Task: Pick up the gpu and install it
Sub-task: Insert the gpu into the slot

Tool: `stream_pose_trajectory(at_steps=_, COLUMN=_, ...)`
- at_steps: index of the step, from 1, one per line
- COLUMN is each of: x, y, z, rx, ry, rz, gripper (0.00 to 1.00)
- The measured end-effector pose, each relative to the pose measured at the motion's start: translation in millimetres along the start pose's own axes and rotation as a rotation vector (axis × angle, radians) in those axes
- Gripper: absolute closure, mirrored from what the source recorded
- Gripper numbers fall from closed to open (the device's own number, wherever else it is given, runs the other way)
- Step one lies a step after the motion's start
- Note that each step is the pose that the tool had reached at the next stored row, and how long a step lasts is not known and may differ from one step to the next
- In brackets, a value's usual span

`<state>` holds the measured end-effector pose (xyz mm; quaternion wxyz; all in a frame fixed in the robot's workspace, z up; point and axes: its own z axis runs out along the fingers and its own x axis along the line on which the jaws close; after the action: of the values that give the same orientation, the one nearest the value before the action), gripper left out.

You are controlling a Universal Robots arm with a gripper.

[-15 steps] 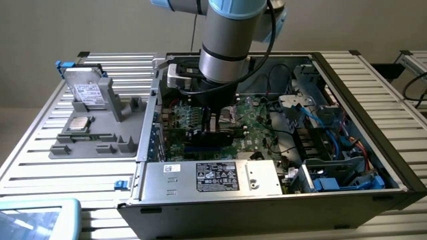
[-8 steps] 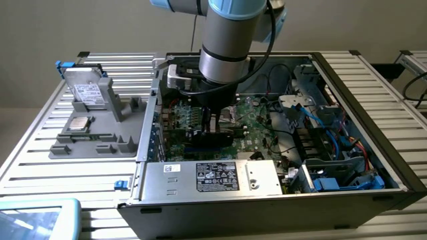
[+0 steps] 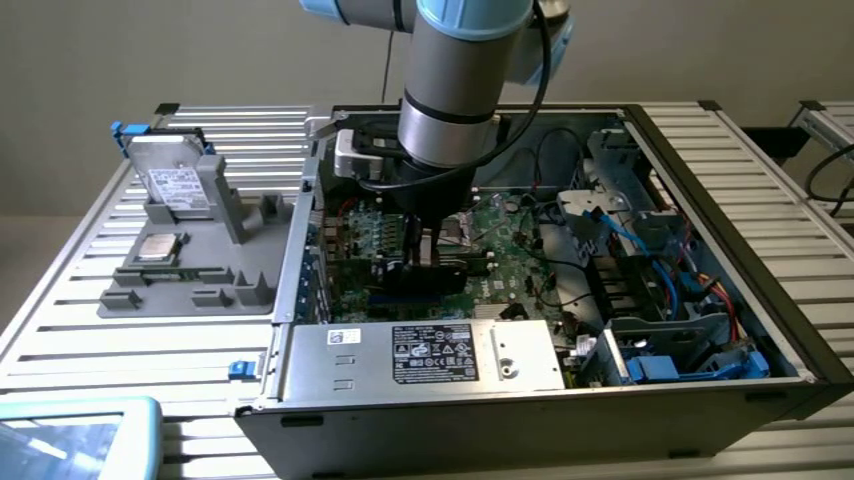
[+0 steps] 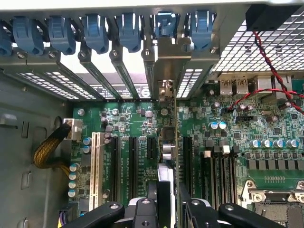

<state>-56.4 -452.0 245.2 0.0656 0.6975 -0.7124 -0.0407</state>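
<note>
My gripper (image 3: 434, 245) reaches down into the open computer case (image 3: 747, 270), over the green motherboard (image 3: 514, 250). It is shut on the gpu (image 3: 416, 275), which stands on edge between the fingers. In the wrist view the gpu (image 4: 176, 142) shows edge-on as a thin green board with a dark cooler beside it. It runs from my gripper (image 4: 168, 211) toward the case's rear wall. Its silver end bracket (image 4: 170, 57) lies in line with the row of rear slot openings, under a blue clip (image 4: 166, 23). The card stands along a black expansion slot (image 4: 186, 156); whether it is seated I cannot tell.
A grey fixture (image 3: 200, 260) on the exterior view's left holds a silver labelled drive (image 3: 174, 185) and a square CPU chip (image 3: 160, 247). The power supply box (image 3: 427, 352) sits at the case's near side. A yellow braided cable (image 4: 47, 152) and red and black wires (image 4: 270, 61) flank the slots.
</note>
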Motion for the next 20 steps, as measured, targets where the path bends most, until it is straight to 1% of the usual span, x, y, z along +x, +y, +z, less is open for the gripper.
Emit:
stream_pose_trajectory(at_steps=7, x=0.0, y=0.0, z=0.0, rx=-0.0001, ry=0.0002, rz=0.000, gripper=0.73)
stream_pose_trajectory(at_steps=12, x=0.0, y=-0.1, z=0.6, rx=-0.0036, ry=-0.0007, rz=0.002, gripper=0.73)
stream_pose_trajectory(at_steps=13, x=0.0, y=-0.1, z=0.7, rx=-0.0061, ry=-0.0012, rz=0.003, gripper=0.73)
stream_pose_trajectory(at_steps=15, x=0.0, y=-0.2, z=0.9, rx=-0.0147, ry=-0.0033, rz=0.005, gripper=0.73)
stream_pose_trajectory(at_steps=18, x=0.2, y=-0.2, z=1.4, rx=-0.0319, ry=-0.0068, rz=0.008, gripper=0.73)
stream_pose_trajectory(at_steps=20, x=0.4, y=-0.2, z=1.3, rx=-0.0353, ry=-0.0069, rz=0.008, gripper=0.73)
